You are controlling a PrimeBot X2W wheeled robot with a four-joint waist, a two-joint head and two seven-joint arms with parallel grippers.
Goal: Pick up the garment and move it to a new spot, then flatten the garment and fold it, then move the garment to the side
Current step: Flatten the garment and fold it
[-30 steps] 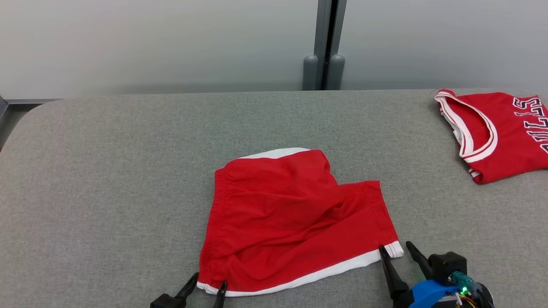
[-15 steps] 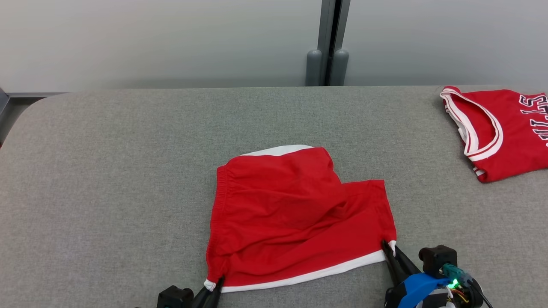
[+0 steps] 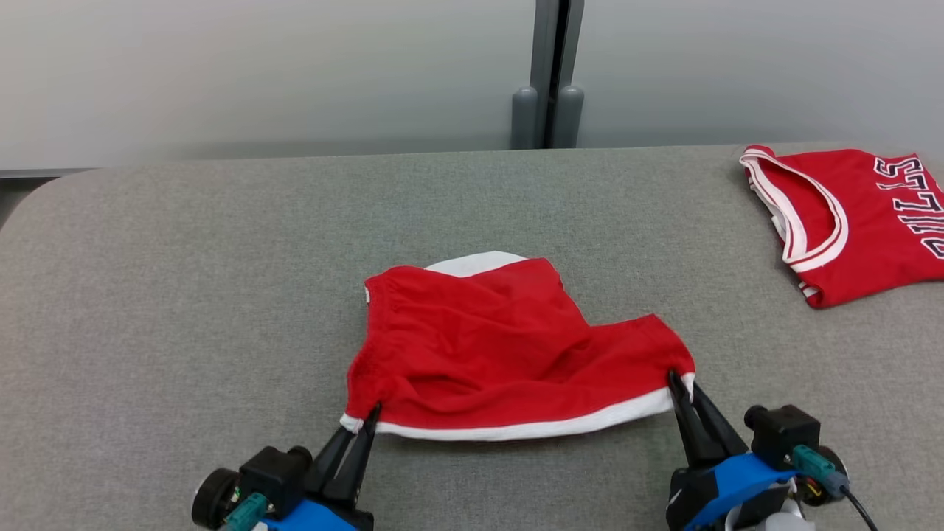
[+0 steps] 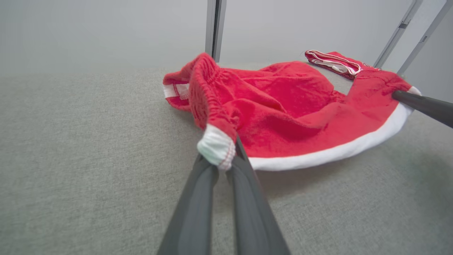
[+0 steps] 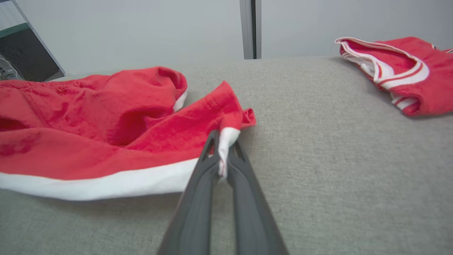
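two corners of the shorts [image 3: 501,354] are being pinched: the left pincer [image 3: 369,414] is clamping the left end of the white hem, and the right pincer [image 3: 680,383] is clamping the right end. the hem is hanging raised between them, toward the near edge of the worktop [image 3: 184,295], while the rest is lying around the middle. a jersey [image 3: 855,221] is lying by the far right corner.

Lab-like: grey felt table [image 3: 184,295], frosted partition [image 3: 295,74].
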